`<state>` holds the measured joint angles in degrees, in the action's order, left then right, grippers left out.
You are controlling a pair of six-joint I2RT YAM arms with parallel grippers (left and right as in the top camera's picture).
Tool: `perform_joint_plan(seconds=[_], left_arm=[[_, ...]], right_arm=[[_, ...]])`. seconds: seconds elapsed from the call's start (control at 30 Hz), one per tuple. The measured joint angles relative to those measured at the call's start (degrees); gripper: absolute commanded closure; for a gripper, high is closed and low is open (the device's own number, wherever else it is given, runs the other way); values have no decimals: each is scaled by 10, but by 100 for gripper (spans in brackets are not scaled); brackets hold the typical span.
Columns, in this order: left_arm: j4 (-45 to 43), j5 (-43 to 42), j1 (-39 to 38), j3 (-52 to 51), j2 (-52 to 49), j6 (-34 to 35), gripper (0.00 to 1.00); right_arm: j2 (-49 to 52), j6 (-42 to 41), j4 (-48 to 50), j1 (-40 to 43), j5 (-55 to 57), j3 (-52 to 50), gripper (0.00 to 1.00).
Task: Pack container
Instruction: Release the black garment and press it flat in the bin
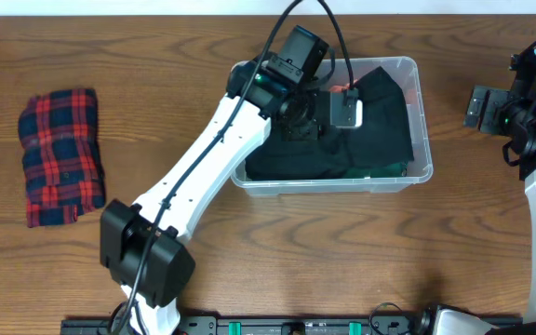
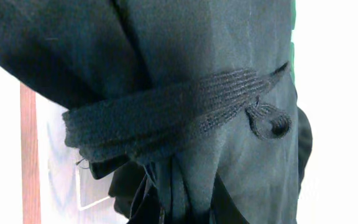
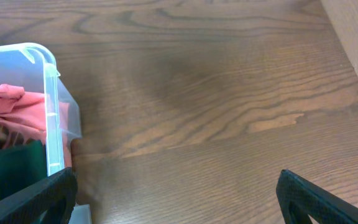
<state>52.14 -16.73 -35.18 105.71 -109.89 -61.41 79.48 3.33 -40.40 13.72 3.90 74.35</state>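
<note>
Overhead, clear rounded container [image 1: 342,184] filled with black cloth [image 1: 389,130], left tool [image 1: 307,121] pinching it, right tool [image 3: 176,193] wide.

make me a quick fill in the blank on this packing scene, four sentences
1. The left gripper reaches into the clear container, which holds a large ___ garment.
2. The folded plaid cloth lies outside the container, on the ___.
3. The right gripper hangs over bare wood with its jaws ___.
4. In the right wrist view, a ___ fabric shows through the container's wall.

Missing words: black; table; open; pink
</note>
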Motion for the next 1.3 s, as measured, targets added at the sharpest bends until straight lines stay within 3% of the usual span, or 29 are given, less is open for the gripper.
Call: perform_joint_plan(seconds=[0.1, 0.2, 0.27, 0.33, 0.4, 0.63, 0.9, 1.3], left_arm=[[-2, 1, -2, 2, -6, -2, 83], [-3, 0, -3, 2, -6, -1, 63], [-3, 1, -3, 2, -6, -2, 57], [-3, 5, -4, 2, -6, -3, 39], [-3, 7, -5, 2, -7, -1, 28], [-50, 33, -5, 2, -7, 9, 0], [-145, 92, -5, 2, -7, 100, 2], [-166, 329, 33, 2, -5, 323, 2]], right_arm=[[0, 0, 0, 0, 0, 0, 1], [0, 0, 0, 0, 0, 0, 1], [0, 0, 0, 0, 0, 0, 1], [0, 0, 0, 0, 0, 0, 1], [0, 0, 0, 0, 0, 0, 1], [0, 0, 0, 0, 0, 0, 1], [0, 0, 0, 0, 0, 0, 1], [0, 0, 0, 0, 0, 0, 1]])
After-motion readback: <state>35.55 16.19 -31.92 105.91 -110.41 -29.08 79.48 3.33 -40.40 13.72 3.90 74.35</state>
